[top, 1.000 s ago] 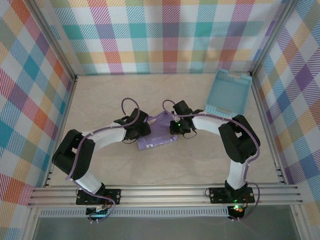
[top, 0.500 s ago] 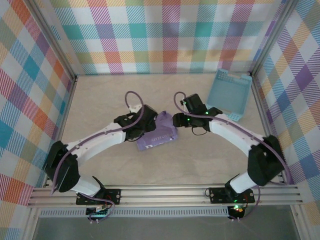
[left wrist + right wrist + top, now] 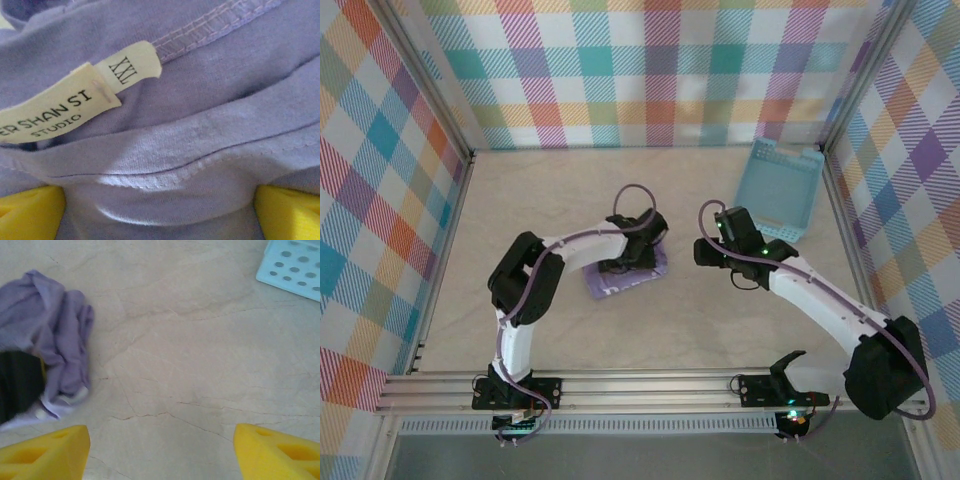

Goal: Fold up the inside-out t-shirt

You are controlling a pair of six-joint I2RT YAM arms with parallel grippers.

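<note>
The lavender t-shirt [image 3: 620, 280] lies in a small bunched bundle at the middle of the table. My left gripper [image 3: 636, 252] sits right on top of its far edge. In the left wrist view the t-shirt [image 3: 200, 100] is very close, with a cream size label [image 3: 75, 105] and a stitched hem showing. The left gripper [image 3: 160, 212] is open, its yellow fingertips [image 3: 30, 212] wide apart with fabric lying between them. My right gripper [image 3: 705, 250] hovers to the right of the bundle, apart from it. The right gripper [image 3: 162, 450] is open over bare table, with the t-shirt [image 3: 60, 335] off to its left.
A light blue slotted basket [image 3: 780, 188] leans at the back right corner; its edge [image 3: 292, 267] shows in the right wrist view. Checked walls close in the table on three sides. A metal rail [image 3: 650, 385] runs along the near edge.
The right gripper has let go of the t-shirt and pulled away to the right. The left gripper has moved right onto the bundle and opened wide. The bundle's right side now lies rumpled.
</note>
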